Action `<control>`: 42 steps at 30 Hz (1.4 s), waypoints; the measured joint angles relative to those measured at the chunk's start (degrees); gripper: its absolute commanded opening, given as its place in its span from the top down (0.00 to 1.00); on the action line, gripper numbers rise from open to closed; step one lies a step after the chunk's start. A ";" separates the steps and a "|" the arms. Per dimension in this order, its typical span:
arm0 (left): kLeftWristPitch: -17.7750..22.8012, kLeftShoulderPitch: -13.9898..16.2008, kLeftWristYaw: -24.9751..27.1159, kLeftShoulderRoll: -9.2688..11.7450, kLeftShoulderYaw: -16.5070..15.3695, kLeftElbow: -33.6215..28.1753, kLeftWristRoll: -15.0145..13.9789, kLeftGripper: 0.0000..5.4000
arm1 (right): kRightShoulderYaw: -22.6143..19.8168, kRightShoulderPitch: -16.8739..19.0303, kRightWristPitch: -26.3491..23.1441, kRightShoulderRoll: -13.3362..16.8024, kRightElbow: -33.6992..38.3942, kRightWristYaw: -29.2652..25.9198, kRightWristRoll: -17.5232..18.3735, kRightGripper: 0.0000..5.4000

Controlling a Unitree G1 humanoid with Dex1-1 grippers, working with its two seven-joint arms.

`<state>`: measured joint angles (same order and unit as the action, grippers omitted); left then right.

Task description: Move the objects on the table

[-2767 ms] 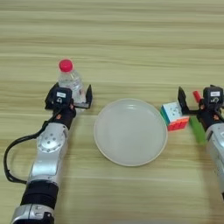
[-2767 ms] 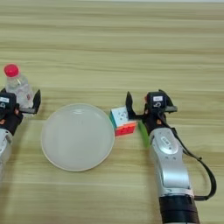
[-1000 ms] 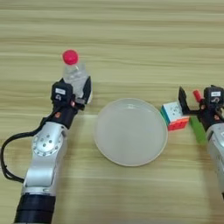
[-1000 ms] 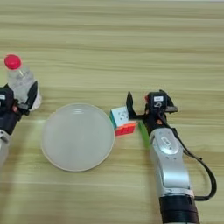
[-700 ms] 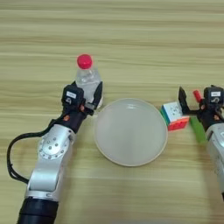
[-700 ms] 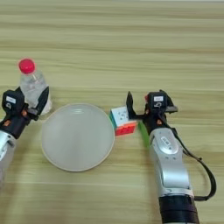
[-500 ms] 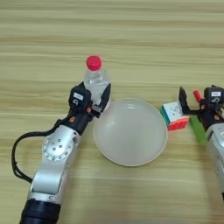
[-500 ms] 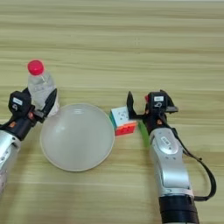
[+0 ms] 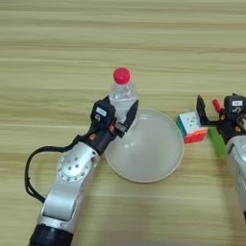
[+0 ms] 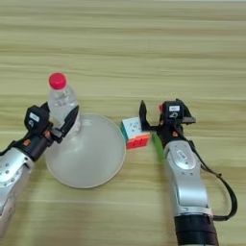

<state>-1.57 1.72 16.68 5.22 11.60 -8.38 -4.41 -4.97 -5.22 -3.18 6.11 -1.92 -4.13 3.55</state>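
The clear bottle (image 9: 122, 94) with a red cap stands upright over the far left rim of the round white plate (image 9: 144, 177). My left gripper (image 9: 118, 113) is shut on the bottle's lower body, one black finger on each side. The puzzle cube (image 10: 134, 133), showing white, green and red faces, lies on the table (image 9: 123, 43) just right of the plate. My right gripper (image 10: 164, 117) stays open beside the cube, with its left finger (image 10: 142, 114) above the cube's right corner and nothing held.
A flat green block (image 10: 157, 141) lies under the right gripper, just right of the cube. A bit of a red marker (image 9: 215, 103) shows behind that gripper. A black cable (image 9: 30, 168) loops left of my left arm.
My left gripper has carried the bottle to the right, from the table's left side to the plate's rim. The right arm, cube and plate have not moved.
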 measured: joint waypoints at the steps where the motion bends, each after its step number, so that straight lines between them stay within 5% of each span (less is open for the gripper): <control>1: 0.00 0.04 -0.02 -0.07 0.23 0.02 0.12 0.44 | 0.00 0.00 0.00 0.00 0.00 0.00 0.00 0.00; 19: -1.62 0.46 -0.10 -2.46 4.45 6.64 1.72 0.44 | 0.05 -0.01 0.03 -0.07 -0.28 0.01 0.00 0.00; 32: -4.44 0.10 -0.16 -3.36 4.56 9.13 1.89 0.44 | 0.05 -0.01 0.02 -0.09 -0.27 0.01 0.00 0.00; 42: -4.43 -0.09 -0.85 -3.39 4.81 9.56 3.49 0.20 | 0.05 -0.01 0.02 -0.08 -0.28 0.00 0.00 0.00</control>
<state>-6.00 1.63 15.83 1.83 16.41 1.18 -0.92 -4.92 -5.23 -3.15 6.03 -2.20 -4.13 3.55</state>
